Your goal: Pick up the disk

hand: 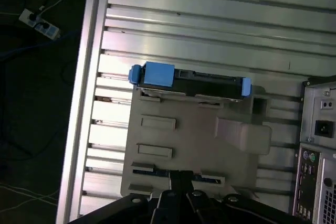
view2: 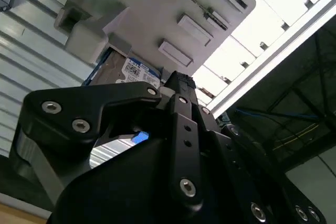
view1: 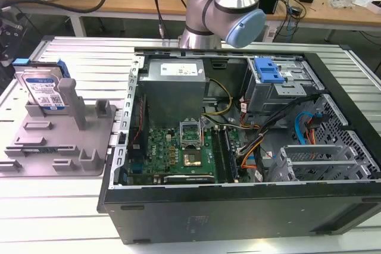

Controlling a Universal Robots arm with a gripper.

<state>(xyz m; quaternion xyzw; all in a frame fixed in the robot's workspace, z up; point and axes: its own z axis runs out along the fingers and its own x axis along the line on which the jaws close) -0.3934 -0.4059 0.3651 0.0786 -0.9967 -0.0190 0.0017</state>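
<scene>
The disk (view1: 43,90) stands upright on its edge in the grey plastic fixture (view1: 65,141), on the exterior view's left; its white-and-blue label faces the camera and blue rails run along its edges. In the first wrist view the disk (hand: 191,81) appears edge-on from above, with blue rail ends at both sides, at the far edge of the fixture (hand: 194,145). My gripper (hand: 180,179) hangs well above the fixture, apart from the disk. In the second wrist view the black gripper (view2: 176,80) sits in front of the disk's label (view2: 137,72).
An open computer case (view1: 238,135) lies on the slatted aluminium table (view1: 59,218), to the right of the fixture in the exterior view, with a blue drive-bay bracket (view1: 268,71) inside. The arm's base (view1: 223,10) rises behind the case. A power strip (hand: 39,23) lies on the floor.
</scene>
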